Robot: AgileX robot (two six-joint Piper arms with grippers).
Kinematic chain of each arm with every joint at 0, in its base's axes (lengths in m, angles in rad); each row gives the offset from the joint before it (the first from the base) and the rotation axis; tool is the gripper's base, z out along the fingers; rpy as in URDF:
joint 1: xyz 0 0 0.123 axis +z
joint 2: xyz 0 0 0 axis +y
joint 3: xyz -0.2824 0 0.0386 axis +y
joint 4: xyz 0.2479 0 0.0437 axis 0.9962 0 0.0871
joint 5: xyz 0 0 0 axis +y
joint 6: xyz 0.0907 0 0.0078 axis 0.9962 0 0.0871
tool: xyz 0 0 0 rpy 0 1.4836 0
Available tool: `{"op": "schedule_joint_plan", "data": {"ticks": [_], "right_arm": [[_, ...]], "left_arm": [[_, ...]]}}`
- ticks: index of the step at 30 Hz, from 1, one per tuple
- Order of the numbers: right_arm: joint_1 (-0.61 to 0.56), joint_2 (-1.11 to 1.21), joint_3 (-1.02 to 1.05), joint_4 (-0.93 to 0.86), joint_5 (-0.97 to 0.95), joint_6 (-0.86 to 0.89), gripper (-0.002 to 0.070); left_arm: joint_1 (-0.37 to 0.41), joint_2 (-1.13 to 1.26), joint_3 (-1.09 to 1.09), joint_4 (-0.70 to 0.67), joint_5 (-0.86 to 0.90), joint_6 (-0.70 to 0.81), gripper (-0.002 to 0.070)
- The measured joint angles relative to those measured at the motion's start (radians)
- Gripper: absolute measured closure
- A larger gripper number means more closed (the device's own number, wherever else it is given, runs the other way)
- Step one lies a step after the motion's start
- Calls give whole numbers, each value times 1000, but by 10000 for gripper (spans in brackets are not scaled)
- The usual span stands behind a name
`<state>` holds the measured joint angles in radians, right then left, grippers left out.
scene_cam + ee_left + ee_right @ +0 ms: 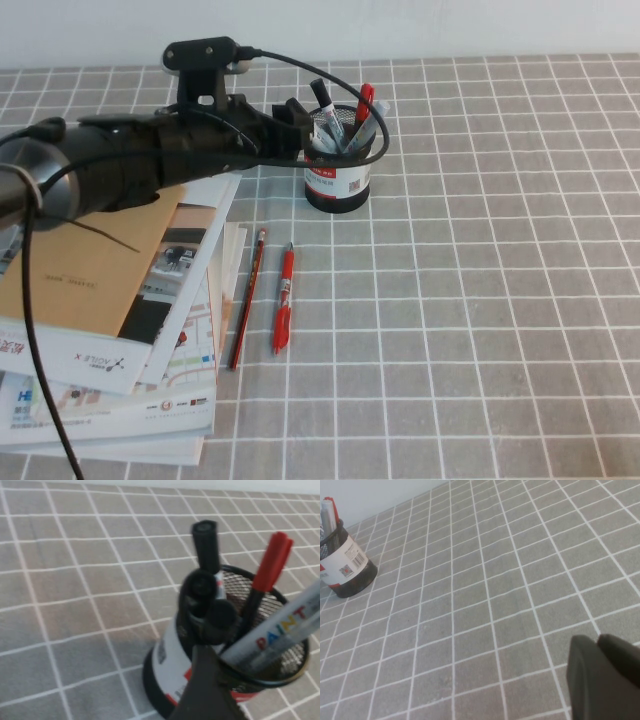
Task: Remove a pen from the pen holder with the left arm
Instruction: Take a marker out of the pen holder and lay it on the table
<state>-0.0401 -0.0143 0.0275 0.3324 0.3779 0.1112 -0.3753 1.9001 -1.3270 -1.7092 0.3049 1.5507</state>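
The black marker stands tallest in the pen holder. It leans toward the left, with its cap well clear of the mesh rim. It looks light, rigid and smooth-sided, so a grip too near the tip might slip. Just below the cap, above the rim, seems the best place to take it, followed by a pull along its own lean. A red-capped pen and a silver paint marker lean to the right in the same cup. They could rattle or tip the holder, which also looks light, if they are dragged along.

The holder sits toward the far side of the bench. The left hand is just beside its left rim at pen-top height, on an arm stretched low and nearly level over a stack of magazines. No pen has left the cup, and whether the hand is open cannot be told.

A loose red pen and a pencil lie nearer. The right hand hangs over bare tiles well to the right, its state unclear.
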Motion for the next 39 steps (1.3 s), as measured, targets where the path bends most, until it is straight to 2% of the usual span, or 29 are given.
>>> {"op": "schedule_joint_plan", "data": {"ticks": [18,32,39], "right_arm": [[0,0,0,0,0,0,689],[0,0,0,0,0,0,689],[0,0,0,0,0,0,689]], "left_arm": [[0,124,-157,-9,-22,9,267],[0,124,-157,-9,-17,11,572],[0,124,-161,-9,-3,11,573]]}}
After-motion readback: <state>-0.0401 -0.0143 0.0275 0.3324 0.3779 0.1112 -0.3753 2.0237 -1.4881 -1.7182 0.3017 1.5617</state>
